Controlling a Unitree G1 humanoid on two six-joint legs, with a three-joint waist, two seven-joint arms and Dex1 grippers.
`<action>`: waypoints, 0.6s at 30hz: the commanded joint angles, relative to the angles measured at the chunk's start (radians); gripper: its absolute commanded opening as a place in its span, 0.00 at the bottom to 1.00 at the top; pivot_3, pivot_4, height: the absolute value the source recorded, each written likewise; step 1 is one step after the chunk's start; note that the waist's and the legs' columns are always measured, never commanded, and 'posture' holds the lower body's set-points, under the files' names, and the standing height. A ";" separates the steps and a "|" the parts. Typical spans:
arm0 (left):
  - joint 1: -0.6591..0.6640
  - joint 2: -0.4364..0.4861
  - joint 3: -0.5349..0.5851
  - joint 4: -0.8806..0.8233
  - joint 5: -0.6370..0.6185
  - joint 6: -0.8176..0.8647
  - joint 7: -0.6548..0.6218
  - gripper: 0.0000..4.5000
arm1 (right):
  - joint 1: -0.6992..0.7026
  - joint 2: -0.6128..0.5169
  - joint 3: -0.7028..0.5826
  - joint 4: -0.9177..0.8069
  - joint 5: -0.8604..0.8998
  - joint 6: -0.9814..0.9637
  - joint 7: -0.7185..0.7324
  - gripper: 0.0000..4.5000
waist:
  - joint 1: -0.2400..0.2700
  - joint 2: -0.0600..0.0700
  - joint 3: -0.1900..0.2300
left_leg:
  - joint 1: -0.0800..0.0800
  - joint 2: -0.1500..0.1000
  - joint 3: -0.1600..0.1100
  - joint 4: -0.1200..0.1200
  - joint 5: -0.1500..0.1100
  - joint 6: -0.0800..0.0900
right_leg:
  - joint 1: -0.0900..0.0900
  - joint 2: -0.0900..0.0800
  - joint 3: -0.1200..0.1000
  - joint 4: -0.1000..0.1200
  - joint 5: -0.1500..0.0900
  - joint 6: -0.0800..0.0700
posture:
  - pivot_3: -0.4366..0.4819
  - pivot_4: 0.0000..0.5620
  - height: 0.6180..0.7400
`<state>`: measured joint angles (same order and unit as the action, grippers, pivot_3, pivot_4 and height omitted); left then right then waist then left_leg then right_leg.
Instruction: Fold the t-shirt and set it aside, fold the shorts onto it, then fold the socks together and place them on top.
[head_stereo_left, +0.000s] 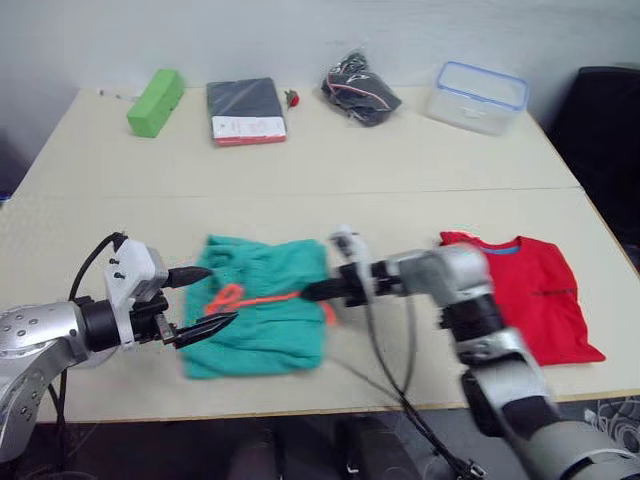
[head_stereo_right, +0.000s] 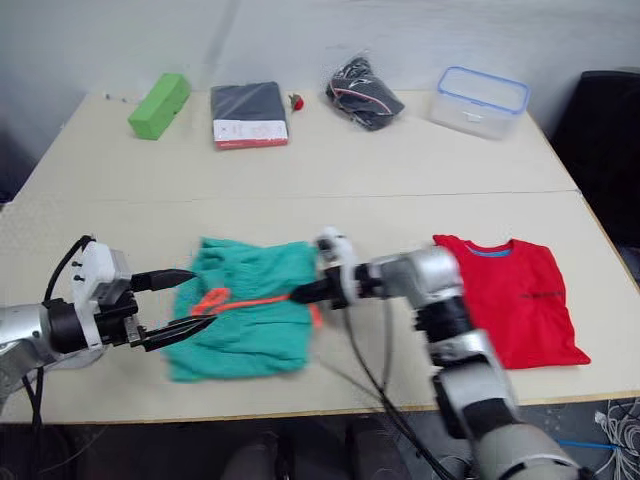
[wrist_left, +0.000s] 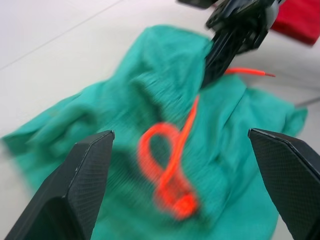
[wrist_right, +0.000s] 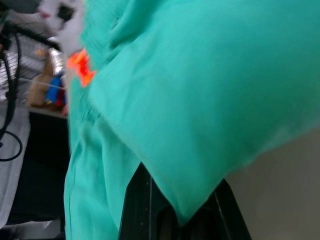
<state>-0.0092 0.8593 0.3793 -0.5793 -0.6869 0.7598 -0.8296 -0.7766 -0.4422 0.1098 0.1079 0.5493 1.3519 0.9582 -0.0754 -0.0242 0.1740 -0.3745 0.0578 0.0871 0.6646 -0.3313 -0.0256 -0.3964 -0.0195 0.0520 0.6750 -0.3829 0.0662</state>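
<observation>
The teal-green shorts (head_stereo_left: 262, 305) lie bunched near the table's front edge, their orange drawstring (head_stereo_left: 240, 297) looped across the top. From the right, my right gripper (head_stereo_left: 306, 292) is shut on the shorts' right edge, and the cloth (wrist_right: 200, 90) drapes over its fingers. My left gripper (head_stereo_left: 222, 295) is open at the shorts' left side, its fingers (wrist_left: 75, 190) spread either side of the drawstring (wrist_left: 170, 175). The red t-shirt (head_stereo_left: 535, 295) lies flat at the front right, blue collar band facing the far side. The socks are out of view.
Along the far edge stand a green block (head_stereo_left: 156, 101), a dark packaged garment (head_stereo_left: 246, 110), a plastic bag of dark items (head_stereo_left: 360, 90) and a clear box with a blue rim (head_stereo_left: 480, 97). A black chair (head_stereo_left: 600, 110) stands past the right edge.
</observation>
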 joint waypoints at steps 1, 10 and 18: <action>-0.076 -0.029 -0.077 -0.059 -0.069 0.004 0.005 1.00 | 0.041 -0.207 -0.069 -0.201 0.116 0.054 0.104 0.00 | 0.000 0.001 0.001 | 0.000 0.000 0.000 0.000 0.000 0.000 | 0.000 0.000 0.000 -0.001 0.000 0.000 | 0.48 0.27 1.00; -0.343 -0.081 -0.206 -0.053 -0.218 0.045 -0.006 1.00 | 0.158 -0.807 -0.095 -0.078 0.083 -0.193 0.447 0.00 | 0.000 0.008 0.008 | 0.000 0.004 0.004 0.000 0.000 -0.001 | 0.001 0.009 0.006 -0.008 0.001 0.002 | 0.48 0.27 1.00; -0.353 -0.047 -0.259 -0.006 -0.154 -0.005 -0.075 1.00 | 0.065 -0.910 0.011 0.395 -0.171 -0.546 0.605 0.00 | -0.008 0.008 0.010 | 0.005 0.005 0.009 0.003 0.002 0.000 | 0.005 0.010 0.010 -0.008 0.003 0.004 | 0.48 0.27 1.00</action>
<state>-0.3526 0.8038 0.1224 -0.5745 -0.8447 0.7796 -0.8884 -0.6724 -1.3314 0.1234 0.4219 0.4337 0.8820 1.5317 -0.0831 -0.0160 0.1840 -0.3695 0.0630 0.0963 0.6677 -0.3296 -0.0257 -0.3918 -0.0096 0.0625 0.6671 -0.3803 0.0705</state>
